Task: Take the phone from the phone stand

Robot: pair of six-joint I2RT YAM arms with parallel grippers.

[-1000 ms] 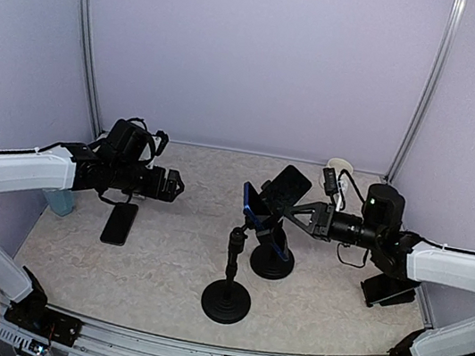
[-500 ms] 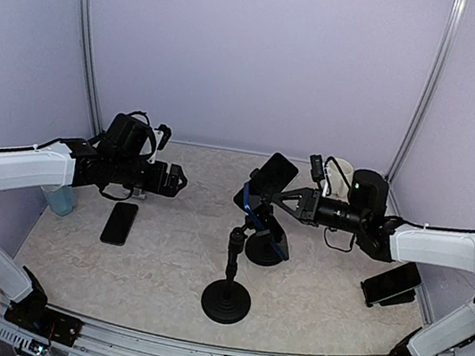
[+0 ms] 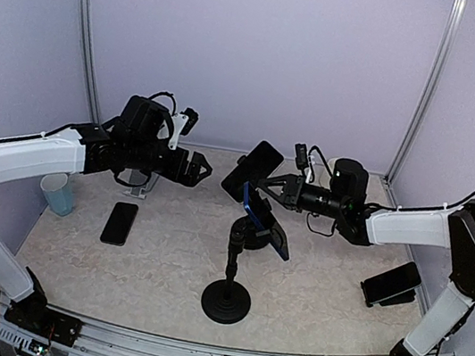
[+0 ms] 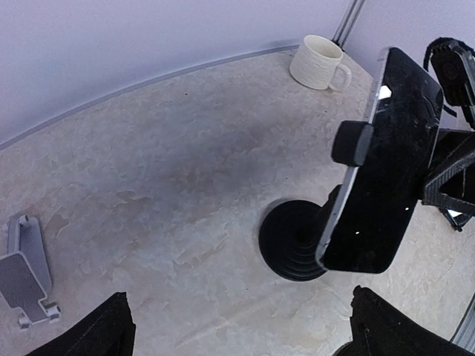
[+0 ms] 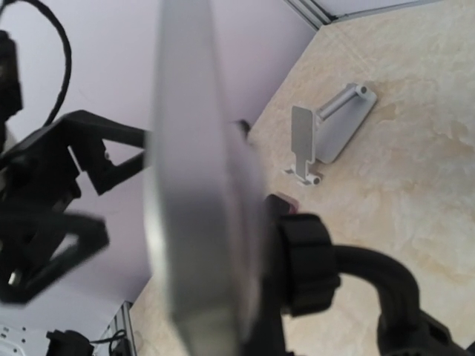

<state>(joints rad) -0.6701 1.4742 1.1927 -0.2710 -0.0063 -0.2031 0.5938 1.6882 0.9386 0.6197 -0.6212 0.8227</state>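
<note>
1. The phone (image 3: 253,169) sits in the clamp of the phone stand (image 4: 293,241). It is tilted, above the round black base of the stand on the worktop (image 3: 161,261).
2. The right gripper (image 3: 259,191) is just beside the stand on its right side, at the height of the phone. Its fingers (image 4: 453,174) are nearly shut, one on each side of the phone's edge. At least one of them touches the phone, but whether they grip it cannot be told.
3. The left gripper (image 3: 204,171) hangs in the air to the left of the stand, apart from it, and points toward the phone. Its fingers (image 4: 111,326) are spread wide with nothing between them.
4. A white mug (image 4: 319,63) stands behind the stand, near the back wall.
5. A grey holder (image 4: 26,271) lies on the worktop well to the left of the stand.
6. A taller pole stand (image 3: 226,303) is just in front of the phone stand.
7. A flat phone (image 3: 119,223) lies further left of the stand, near a blue cup (image 3: 58,195).
</note>
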